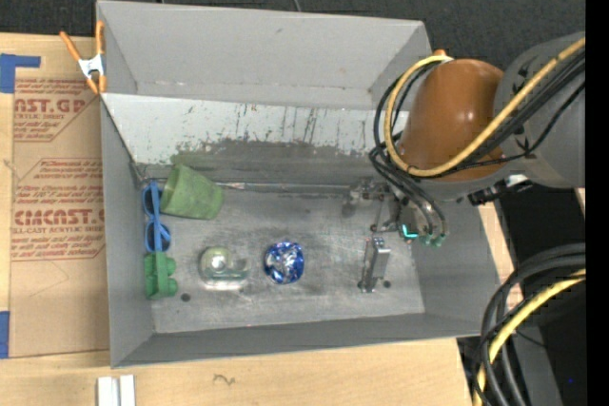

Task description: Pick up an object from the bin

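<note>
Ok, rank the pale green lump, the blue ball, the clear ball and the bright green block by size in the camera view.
1. pale green lump
2. clear ball and blue ball, about alike
3. bright green block, slightly smaller

A shiny blue-and-white ball (284, 261) rests on the bin (285, 323) floor, centre-front.

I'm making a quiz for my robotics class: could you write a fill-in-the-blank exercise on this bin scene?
1. The gripper hangs over the ____ part of the bin in this view.
2. The ball nearest the gripper is white and ____.
3. The clear ball lies between that ball and a ____ toy.
Missing words: right; blue; green.
</note>
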Robot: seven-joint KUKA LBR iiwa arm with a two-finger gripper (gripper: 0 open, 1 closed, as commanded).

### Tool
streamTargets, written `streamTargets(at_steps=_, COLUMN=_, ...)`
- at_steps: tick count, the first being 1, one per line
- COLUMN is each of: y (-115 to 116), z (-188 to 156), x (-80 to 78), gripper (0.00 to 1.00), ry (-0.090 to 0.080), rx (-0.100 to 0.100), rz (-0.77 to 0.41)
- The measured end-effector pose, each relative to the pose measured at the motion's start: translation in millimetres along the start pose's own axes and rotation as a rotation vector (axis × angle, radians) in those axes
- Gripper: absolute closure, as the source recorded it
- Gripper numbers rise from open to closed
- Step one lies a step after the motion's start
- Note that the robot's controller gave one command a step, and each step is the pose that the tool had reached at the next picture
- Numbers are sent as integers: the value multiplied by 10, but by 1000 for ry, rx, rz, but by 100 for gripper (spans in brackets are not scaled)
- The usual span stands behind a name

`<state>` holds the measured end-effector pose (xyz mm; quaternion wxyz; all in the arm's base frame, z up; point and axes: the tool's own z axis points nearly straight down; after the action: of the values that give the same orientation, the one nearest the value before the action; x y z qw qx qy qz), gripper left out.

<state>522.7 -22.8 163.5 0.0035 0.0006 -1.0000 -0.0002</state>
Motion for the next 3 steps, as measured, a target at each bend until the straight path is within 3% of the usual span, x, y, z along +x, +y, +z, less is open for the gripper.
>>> streamTargets(at_steps=1, y=897, z=916, x=-115, gripper=0, ry=-10, rx=-3, rz=-52)
streamTargets(at_steps=2, y=861, z=860, x=-138, gripper=100, ry=-16, rx=-2, rz=-47)
streamTargets(at_steps=3, y=727, z=-265, x=-130, gripper=100, ry=-17, rx=1, rz=-63)
